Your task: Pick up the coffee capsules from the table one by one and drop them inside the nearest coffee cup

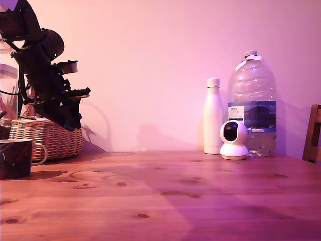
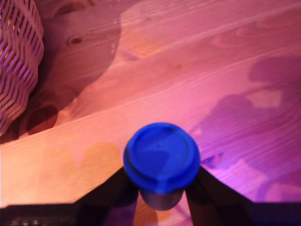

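In the wrist view a coffee capsule (image 2: 161, 157) with a round blue lid and a grey body sits between my gripper's (image 2: 161, 197) two dark fingers (image 2: 117, 190), held above the table (image 2: 225, 70). In the exterior view the arm hangs high at the left, with the gripper (image 1: 75, 119) in front of the basket and well above the wood; the capsule does not show there. The coffee cup (image 1: 15, 158), dark with a pale rim and loop handle, stands at the exterior view's left edge, below and to the left of the gripper.
A woven wicker basket (image 1: 50, 136) stands behind the cup and shows in the wrist view too (image 2: 16, 61). At the back right are a white bottle (image 1: 213, 116), a large water jug (image 1: 252, 103) and a small white camera (image 1: 234, 140). A chair back (image 1: 313, 133) is at the right edge.
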